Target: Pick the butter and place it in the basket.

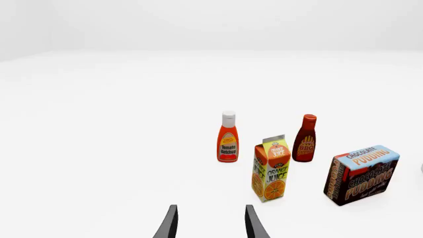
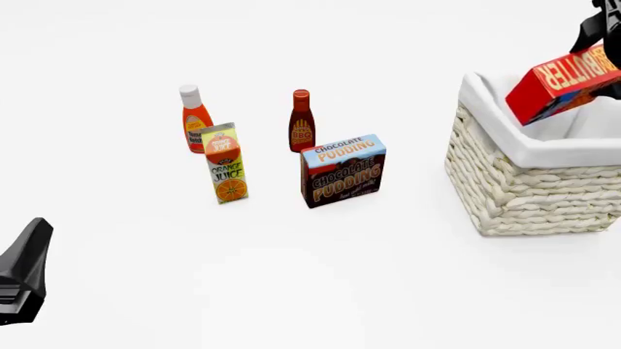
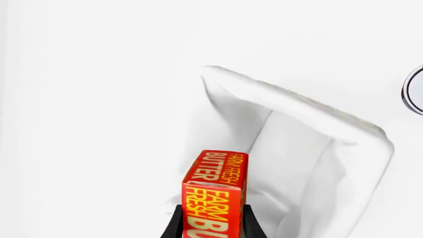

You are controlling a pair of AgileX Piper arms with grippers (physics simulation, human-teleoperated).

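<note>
Front view, lower left of the frame: the left gripper [image 2: 22, 280] is parked low and well apart from the groceries; the left wrist view shows its fingers [image 1: 170, 223] spread with nothing between them, so this arm appears idle. Moving right, in the upper-middle area, stand a ketchup bottle [image 2: 195, 117], an orange juice carton [image 2: 226, 163], a BBQ sauce bottle [image 2: 302, 121] and a chocolate pudding box [image 2: 342, 171], all upright and grouped near one another; none belongs to the task. At the right of the frame sits the basket [image 2: 529, 185], its white liner folded over the rim. At the upper right edge, the right gripper [image 2: 606, 43] holds the butter [image 2: 563, 81] raised and tilted above the basket opening, clear of the liner. The right wrist view confirms the grasp: both fingers [image 3: 173, 228] press against opposite sides of the carton, with the basket interior beyond it. The tilt probably follows the wrist angle. Judgement: transport is nearly complete; lowering and release remain.
</note>
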